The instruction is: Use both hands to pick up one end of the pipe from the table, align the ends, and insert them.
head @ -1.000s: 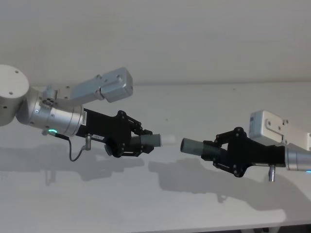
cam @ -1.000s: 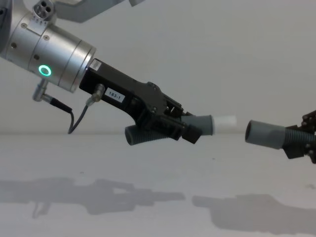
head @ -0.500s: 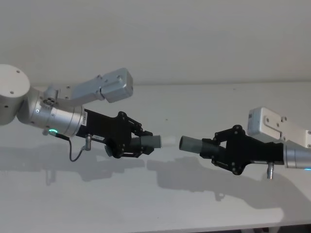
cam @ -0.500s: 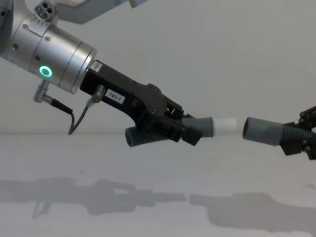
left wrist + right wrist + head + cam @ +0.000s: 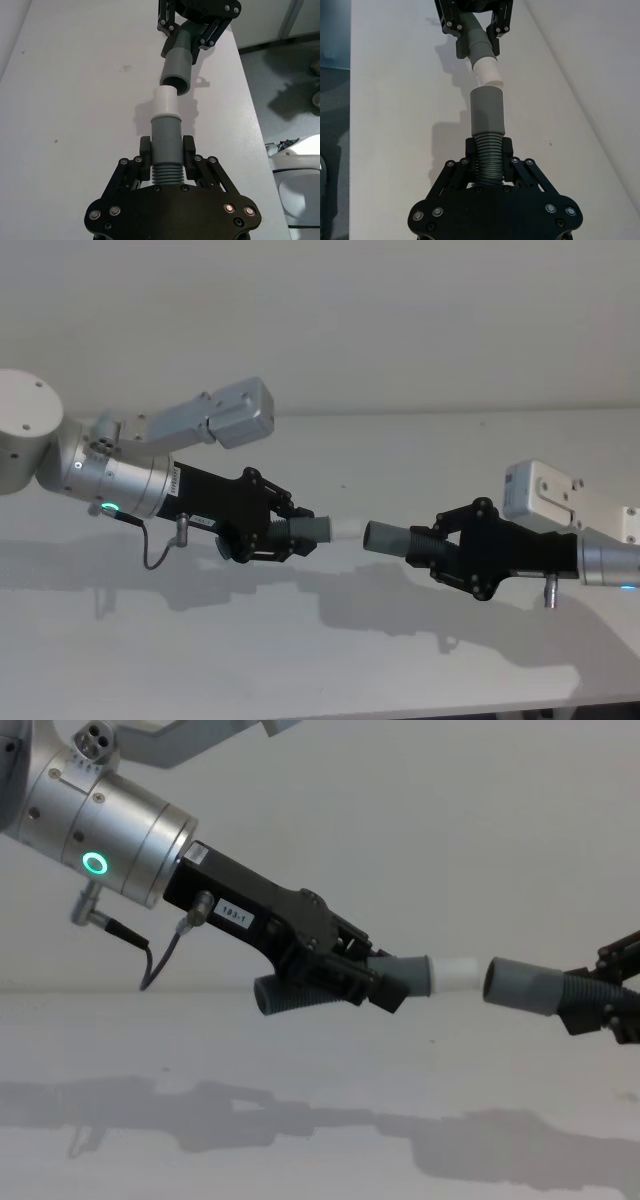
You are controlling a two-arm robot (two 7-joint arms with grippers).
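Head view: left gripper [image 5: 283, 537] clamped on ribbed hose piece [image 5: 300, 532], white tip [image 5: 345, 528] jutting past fingertips. Right gripper [image 5: 437, 552] clamped on second hose piece [image 5: 420, 544], grey socket collar [image 5: 385, 537] ahead of fingers, just beside tip. Both above white table [image 5: 420, 455].

Left wrist view: tip [image 5: 165, 100] at socket mouth [image 5: 176, 75], not inserted.

Right wrist view: socket [image 5: 487, 109] close below tip [image 5: 488, 71].

Chest view: tip [image 5: 455, 971] and socket [image 5: 513, 986] nearly touching.

Silver cylindrical arm [image 5: 100, 840], green ring light [image 5: 95, 864], black screw-studded claw [image 5: 385, 985], label possibly "183-1" [image 5: 232, 919].
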